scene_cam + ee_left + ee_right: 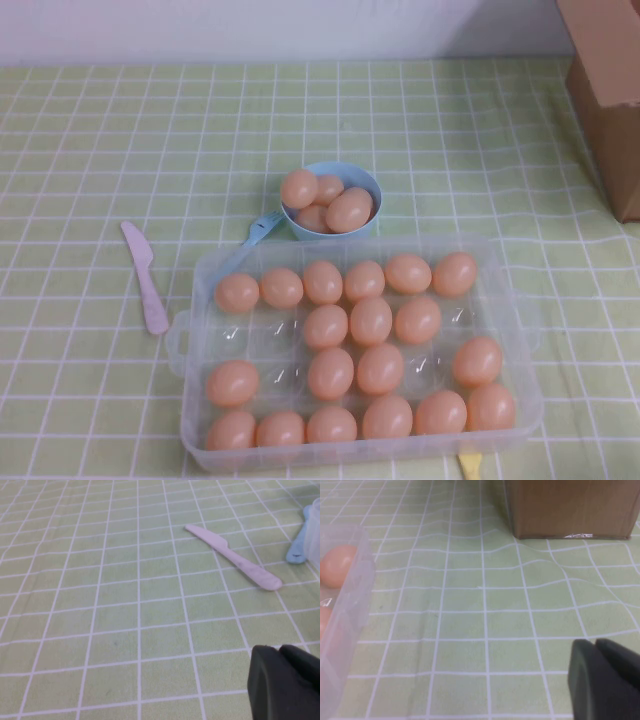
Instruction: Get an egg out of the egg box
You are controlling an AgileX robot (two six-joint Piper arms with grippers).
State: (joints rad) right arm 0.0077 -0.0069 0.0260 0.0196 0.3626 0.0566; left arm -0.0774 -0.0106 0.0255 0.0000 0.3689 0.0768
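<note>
The clear plastic egg box point(190, 338) stands on the green checked cloth at the front centre. Several peach-orange eggs sit in its wells, such as one egg point(371, 320) in the middle; some wells on the left are empty. Neither arm shows in the high view. My left gripper point(279, 650) hovers shut and empty over bare cloth left of the box. My right gripper point(595, 643) hovers shut and empty over cloth right of the box, whose wall point(355, 585) and an egg point(337, 564) show beside it.
A light-blue bowl point(332, 167) with several eggs stands just behind the box. A pink plastic knife point(145, 277) lies to the left, a blue spoon point(262, 229) by the bowl. A cardboard box point(610, 90) stands at the far right. A yellow piece point(469, 465) lies by the front edge.
</note>
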